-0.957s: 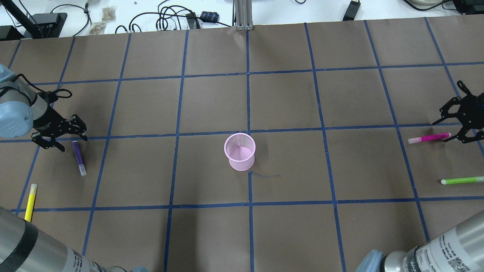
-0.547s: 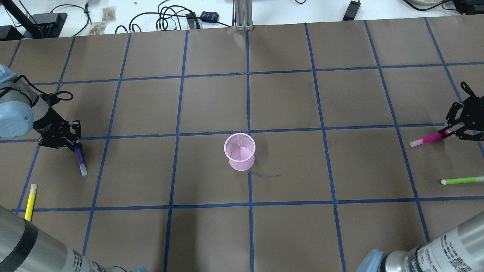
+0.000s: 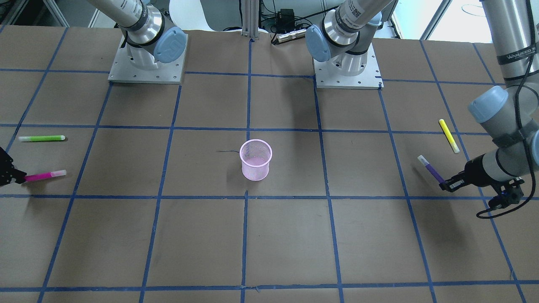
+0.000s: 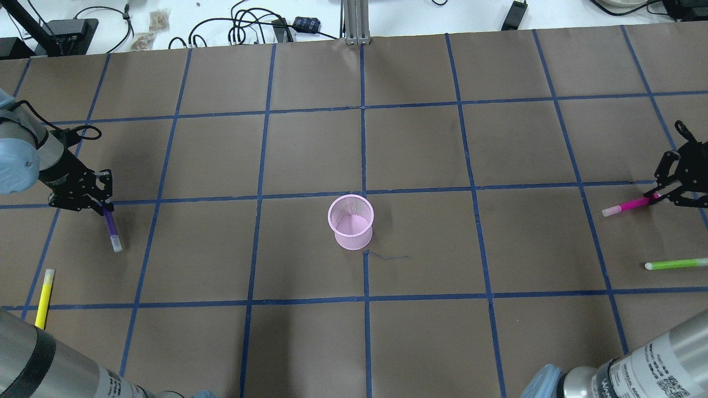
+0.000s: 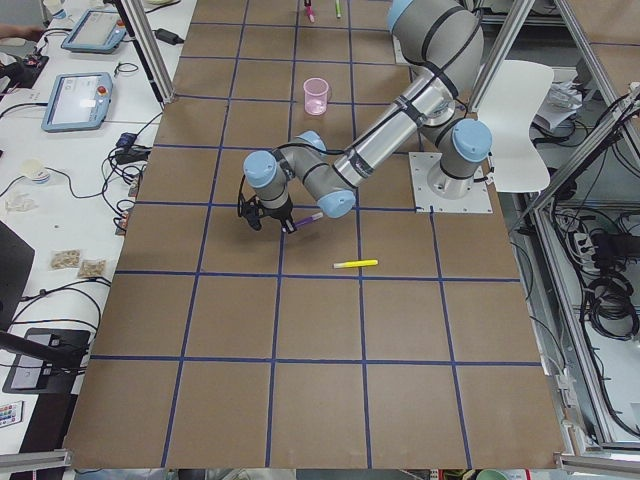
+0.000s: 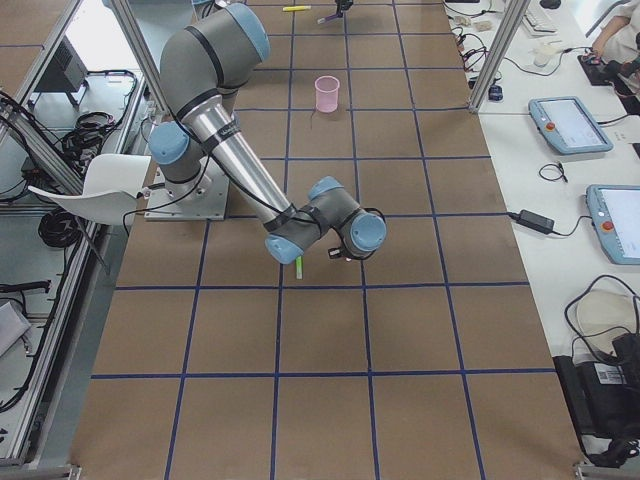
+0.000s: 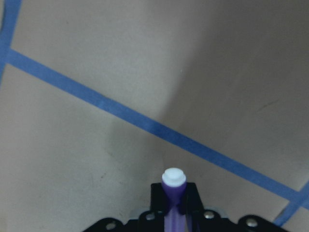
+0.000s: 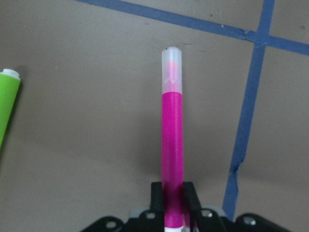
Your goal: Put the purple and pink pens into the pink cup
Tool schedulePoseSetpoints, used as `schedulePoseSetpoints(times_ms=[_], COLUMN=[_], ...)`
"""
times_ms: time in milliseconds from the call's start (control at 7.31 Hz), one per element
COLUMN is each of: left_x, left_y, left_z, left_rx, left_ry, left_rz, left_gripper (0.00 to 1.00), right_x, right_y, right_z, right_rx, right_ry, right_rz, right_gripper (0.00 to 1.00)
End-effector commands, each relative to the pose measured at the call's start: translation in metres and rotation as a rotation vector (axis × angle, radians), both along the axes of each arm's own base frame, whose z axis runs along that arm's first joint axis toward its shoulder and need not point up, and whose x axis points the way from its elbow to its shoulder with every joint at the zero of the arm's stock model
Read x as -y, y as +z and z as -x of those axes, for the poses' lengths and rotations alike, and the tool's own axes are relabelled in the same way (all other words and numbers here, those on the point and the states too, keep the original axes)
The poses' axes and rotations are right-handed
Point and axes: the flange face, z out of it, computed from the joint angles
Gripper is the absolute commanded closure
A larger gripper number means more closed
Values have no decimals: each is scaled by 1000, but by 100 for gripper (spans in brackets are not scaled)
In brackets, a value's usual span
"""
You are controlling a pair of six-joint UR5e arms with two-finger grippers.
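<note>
The pink mesh cup (image 4: 350, 221) stands upright at the table's middle, also in the front view (image 3: 255, 160). My left gripper (image 4: 103, 207) is shut on the purple pen (image 4: 111, 226), held by its end above the paper; the wrist view shows its white cap (image 7: 174, 177) between the fingers. In the front view the left gripper (image 3: 444, 184) holds the purple pen (image 3: 430, 169) tilted up. My right gripper (image 4: 656, 197) is shut on the pink pen (image 4: 625, 207) at the far right; it shows in the wrist view (image 8: 172, 159) and front view (image 3: 44, 175).
A yellow pen (image 4: 45, 294) lies near the left arm, also in the front view (image 3: 449, 135). A green pen (image 4: 675, 264) lies near the right gripper, also in the front view (image 3: 41, 138) and at the right wrist view's left edge (image 8: 7, 104). Cables lie beyond the table's far edge.
Both grippers went from open beside their pens to shut on them. The left gripper has lifted the purple pen's end; the pink pen has tilted a little.
</note>
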Motion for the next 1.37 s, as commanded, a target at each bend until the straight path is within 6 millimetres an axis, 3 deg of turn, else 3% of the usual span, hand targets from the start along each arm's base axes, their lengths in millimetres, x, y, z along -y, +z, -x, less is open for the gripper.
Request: schedulePoseSetpoints(times_ms=[0, 137, 274, 410, 684, 821, 1094, 1231], left_x=[4, 5, 4, 3, 3, 3, 4, 2], left_y=[28, 35, 31, 33, 32, 33, 30, 33], left_z=[5, 7, 9, 7, 7, 6, 5, 6], left_rx=[23, 41, 39, 40, 38, 40, 40, 40], left_ry=[-10, -18, -28, -29, -29, -29, -28, -28], left_rz=[30, 33, 23, 24, 23, 24, 22, 24], left_gripper=[100, 100, 100, 100, 100, 100, 100, 100], right_x=[2, 0, 8, 9, 6, 1, -10, -19], right_y=[48, 78, 110, 147, 197, 213, 219, 218], right_z=[-4, -21, -67, -121, -237, -297, -399, -462], right_rx=[-52, -66, -87, -143, -205, -231, -249, -268], right_ry=[-91, -160, -172, -220, -311, -370, -442, -505], right_rz=[-18, -28, -42, -68, -87, -89, -105, -106], right_gripper=[97, 97, 97, 97, 97, 97, 97, 97])
